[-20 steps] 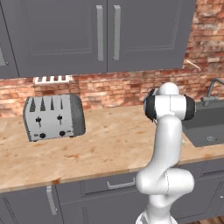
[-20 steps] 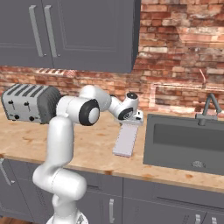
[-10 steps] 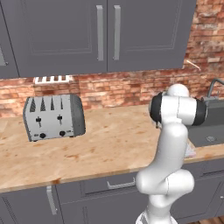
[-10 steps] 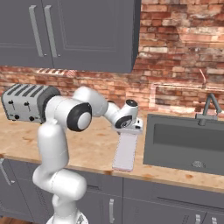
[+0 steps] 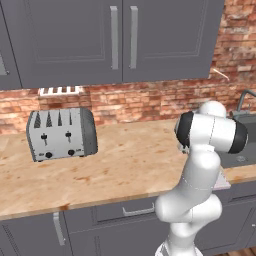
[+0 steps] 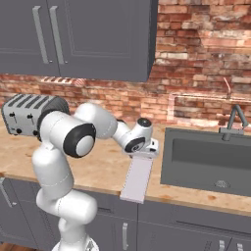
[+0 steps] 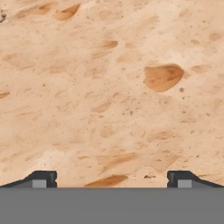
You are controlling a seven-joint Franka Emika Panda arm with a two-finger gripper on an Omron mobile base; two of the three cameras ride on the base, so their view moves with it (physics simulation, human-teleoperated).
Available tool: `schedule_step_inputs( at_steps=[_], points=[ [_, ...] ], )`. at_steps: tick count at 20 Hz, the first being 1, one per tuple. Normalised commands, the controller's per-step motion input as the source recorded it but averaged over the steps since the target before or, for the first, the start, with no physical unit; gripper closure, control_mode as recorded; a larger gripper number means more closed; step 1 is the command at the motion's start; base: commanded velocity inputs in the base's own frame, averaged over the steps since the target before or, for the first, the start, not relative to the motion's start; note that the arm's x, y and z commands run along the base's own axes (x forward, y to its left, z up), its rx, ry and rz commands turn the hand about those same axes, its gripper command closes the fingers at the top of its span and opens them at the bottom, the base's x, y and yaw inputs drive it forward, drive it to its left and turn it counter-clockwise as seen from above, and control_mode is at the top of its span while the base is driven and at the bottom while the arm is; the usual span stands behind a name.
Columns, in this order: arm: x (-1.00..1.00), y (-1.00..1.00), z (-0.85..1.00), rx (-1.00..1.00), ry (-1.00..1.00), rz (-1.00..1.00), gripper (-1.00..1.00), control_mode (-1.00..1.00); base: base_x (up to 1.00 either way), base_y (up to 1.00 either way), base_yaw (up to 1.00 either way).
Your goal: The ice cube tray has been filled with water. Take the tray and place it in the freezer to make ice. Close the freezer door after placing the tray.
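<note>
While the tray (image 6: 137,177) is carried lengthwise over the counter (image 6: 100,166) left of the sink (image 6: 206,159), its near end overhanging the front edge, the gripper (image 7: 112,178) holds it by its far end, jaws spread wide around it. Thin, stiff and water-filled, it likely spills if tilted; gripping across its narrow width seems safest.

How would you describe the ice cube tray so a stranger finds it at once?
Start at the dark sink basin set in the wooden countertop. Just left of it the gripper holds the thin, long, pale lavender ice cube tray, overhanging the front edge. The chrome toaster is boxy; this is a flat slab.
</note>
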Motion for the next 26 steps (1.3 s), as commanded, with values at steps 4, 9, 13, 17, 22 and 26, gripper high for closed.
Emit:
schedule_step_inputs(
  at_steps=[4, 9, 13, 17, 22, 26],
  points=[
    [0.11, -0.01, 0.00, 0.00, 0.00, 0.00, -1.00, -1.00, 0.00, 0.00, 0.00],
    [0.35, 0.00, 0.12, 0.00, 0.00, 0.00, -1.00, -1.00, 0.00, 0.00, 0.00],
    [0.17, 0.00, 0.38, 0.00, 0.00, 0.00, -1.00, -1.00, 0.00, 0.00, 0.00],
    [-0.05, 0.00, 0.50, 0.00, -0.06, 0.00, -1.00, -1.00, 0.00, 0.00, 0.00],
    [-0.35, 0.00, 0.55, 0.00, -0.11, 0.00, -1.00, -1.00, 0.00, 0.00, 0.00],
    [-0.52, 0.00, 0.39, 0.00, -0.22, 0.00, -1.00, -1.00, 0.00, 0.00, 0.00]
  ],
)
